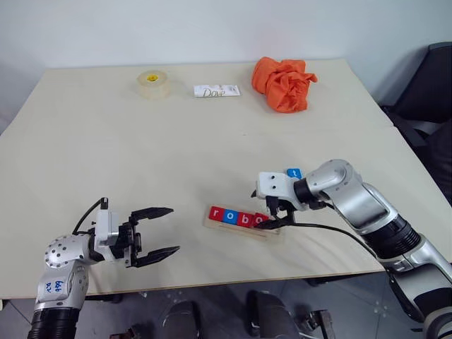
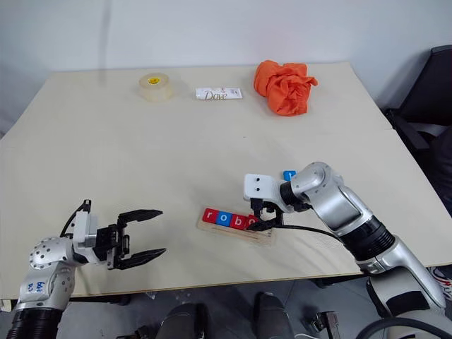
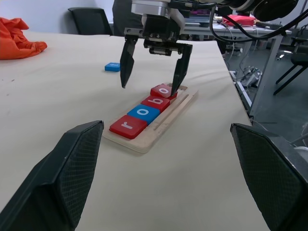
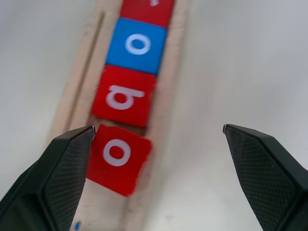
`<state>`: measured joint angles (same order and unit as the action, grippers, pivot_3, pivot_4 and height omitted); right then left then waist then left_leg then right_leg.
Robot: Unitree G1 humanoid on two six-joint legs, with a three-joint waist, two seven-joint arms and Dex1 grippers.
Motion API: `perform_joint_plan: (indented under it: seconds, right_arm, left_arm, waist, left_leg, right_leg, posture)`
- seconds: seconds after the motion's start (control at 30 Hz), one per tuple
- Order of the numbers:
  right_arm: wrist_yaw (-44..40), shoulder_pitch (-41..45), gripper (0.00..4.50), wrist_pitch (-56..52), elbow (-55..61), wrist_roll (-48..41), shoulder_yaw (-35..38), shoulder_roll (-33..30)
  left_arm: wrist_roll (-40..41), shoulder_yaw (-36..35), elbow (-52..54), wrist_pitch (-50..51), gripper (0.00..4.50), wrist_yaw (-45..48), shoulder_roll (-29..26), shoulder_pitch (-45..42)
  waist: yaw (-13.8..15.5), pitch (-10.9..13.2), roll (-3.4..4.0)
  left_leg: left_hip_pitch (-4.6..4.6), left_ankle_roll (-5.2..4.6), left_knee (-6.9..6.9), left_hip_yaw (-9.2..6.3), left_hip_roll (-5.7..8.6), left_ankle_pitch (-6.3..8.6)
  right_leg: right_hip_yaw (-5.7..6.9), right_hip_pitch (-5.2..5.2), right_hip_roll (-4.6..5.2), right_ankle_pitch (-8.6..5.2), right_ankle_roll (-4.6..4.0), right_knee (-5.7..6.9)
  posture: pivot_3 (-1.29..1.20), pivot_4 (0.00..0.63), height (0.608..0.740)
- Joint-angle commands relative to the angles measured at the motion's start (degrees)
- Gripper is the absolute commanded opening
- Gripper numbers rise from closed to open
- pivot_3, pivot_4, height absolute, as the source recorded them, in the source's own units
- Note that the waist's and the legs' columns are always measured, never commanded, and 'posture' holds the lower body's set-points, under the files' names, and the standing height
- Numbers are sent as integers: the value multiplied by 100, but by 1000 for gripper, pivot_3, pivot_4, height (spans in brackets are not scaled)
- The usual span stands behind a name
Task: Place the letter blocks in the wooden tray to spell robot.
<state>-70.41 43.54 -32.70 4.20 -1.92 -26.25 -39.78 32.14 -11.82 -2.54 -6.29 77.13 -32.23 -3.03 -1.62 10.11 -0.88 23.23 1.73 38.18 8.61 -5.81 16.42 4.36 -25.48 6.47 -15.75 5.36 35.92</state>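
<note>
- Blocks: four flat square letter tiles (image 3: 147, 109) in pale wooden grooved tray (image 3: 144, 143); last red "o" block (image 4: 117, 157) sits skewed.
- Blue "t" tile (image 3: 112, 67): probably light, rigid, slick; pinch opposite edges.
- Right gripper (image 3: 151, 70) spread above tray; left gripper (image 1: 154, 234) spread, empty.

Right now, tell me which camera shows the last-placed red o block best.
The right wrist view: the red o block sits close up, lying askew at the end of the row in the wooden tray. The left wrist view shows it smaller, beneath the right gripper. In both eye views the gripper partly covers it.
</note>
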Motion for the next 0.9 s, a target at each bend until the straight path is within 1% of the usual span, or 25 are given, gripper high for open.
perform_joint_plan:
  seconds: [0.03,0.17,0.27,0.43,0.63,0.9]
  right_arm:
    - [36,7,4461,-48,280,-174,329,-19]
    - [83,-31,4461,-214,402,-315,548,-61]
    - [113,-194,3885,-376,608,-429,682,-140]
    - [277,-416,2192,-460,686,-353,655,-224]
    - [415,-463,9,-391,579,-307,541,-160]
    - [359,-610,9,-239,574,-278,337,-179]
  left_arm:
    - [44,20,50,-94,4500,-2,30,-52]
    - [46,36,7,-88,4500,4,21,-100]
    - [38,59,-27,-90,4500,4,29,-138]
    - [16,116,-81,-111,4500,-13,86,-198]
    - [16,132,-80,-111,4500,-20,101,-191]
    - [18,115,-20,-97,4500,-68,87,-112]
  waist:
    - [-1,0,0]
    - [-4,0,0]
    - [2,0,0]
    - [2,0,0]
    - [-9,0,0]
    - [1,0,0]
  left_leg:
    - [0,0,0,0,0,0]
    - [0,0,0,0,-1,0]
    - [0,0,0,0,-1,0]
    - [0,0,0,0,1,0]
    - [-1,0,-1,0,-1,0]
    - [0,0,0,0,0,0]
  right_leg:
    - [0,0,0,0,0,0]
    - [0,0,-1,0,0,0]
    - [0,0,-1,0,0,0]
    - [0,1,1,0,0,-1]
    - [0,0,-2,0,0,0]
    - [0,0,-1,0,0,-1]
  posture:
    - [0,150,740]
    - [0,150,740]
    - [0,150,740]
    - [0,150,740]
    - [0,150,740]
    - [0,150,740]
